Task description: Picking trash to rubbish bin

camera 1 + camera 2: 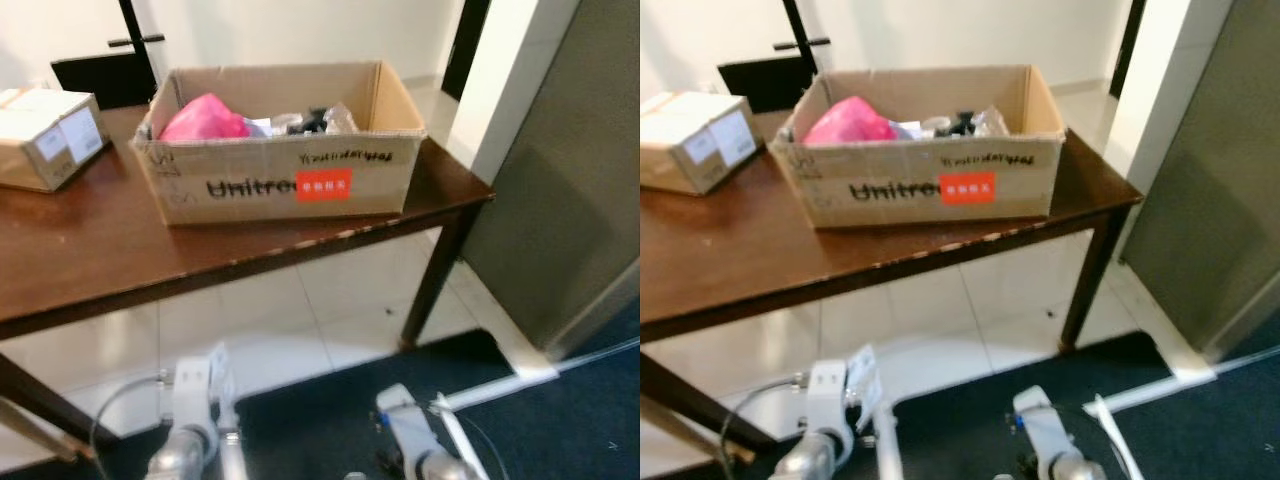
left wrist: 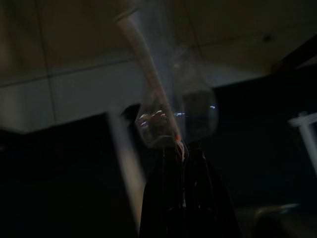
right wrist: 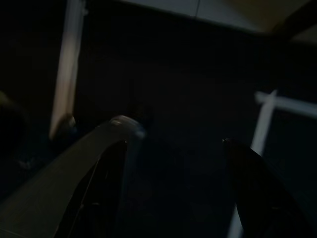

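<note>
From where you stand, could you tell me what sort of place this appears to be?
Probably an office or workroom rather than a lived-in home room. A dark wooden table on a pale tiled floor carries an open cardboard box of mixed trash and a smaller sealed carton, and a grey partition panel stands to the right.

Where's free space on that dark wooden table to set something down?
Bare top on the dark wooden table: the wide area at the left, in front of the small taped carton, and the gap between that and the open Unitree cardboard box. The open box is crowded: a pink bag and mixed trash. The right corner beside it is narrow.
</note>
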